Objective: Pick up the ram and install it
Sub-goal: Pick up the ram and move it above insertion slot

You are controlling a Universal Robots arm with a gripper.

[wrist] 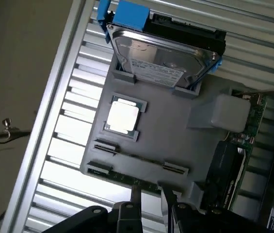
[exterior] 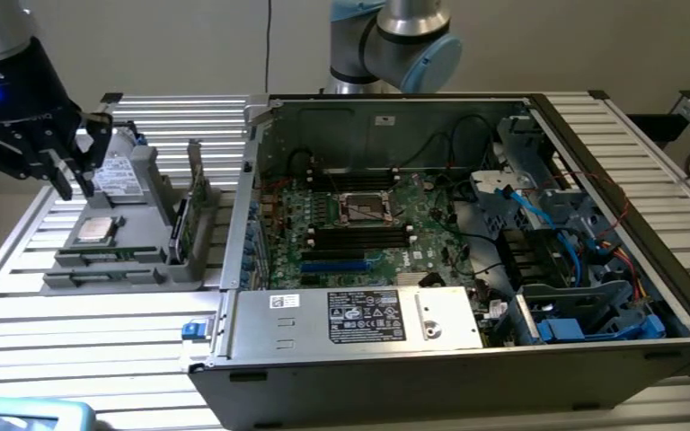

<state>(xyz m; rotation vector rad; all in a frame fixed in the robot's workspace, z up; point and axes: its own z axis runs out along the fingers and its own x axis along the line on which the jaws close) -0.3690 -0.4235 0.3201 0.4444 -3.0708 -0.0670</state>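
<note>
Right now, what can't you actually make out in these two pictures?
- Ram, wrist view: only its thin edge shows in the grey holder; chips and label hidden.
- Gripper, wrist view: body cut off by the picture's edge.
- Memory slots, exterior view: too small to make out the contacts inside.

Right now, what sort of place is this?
Probably a robot PC-assembly bench: an open computer case with its motherboard bared, a grey parts fixture holding a drive and a processor, all on a slatted metal table.

I am hanging my gripper point(exterior: 72, 182) above the memory sticks; the upright card point(exterior: 195, 190) and case wall point(exterior: 249, 166) are crowding beyond it, the slatted table point(exterior: 82, 319) lying free elsewhere.
</note>
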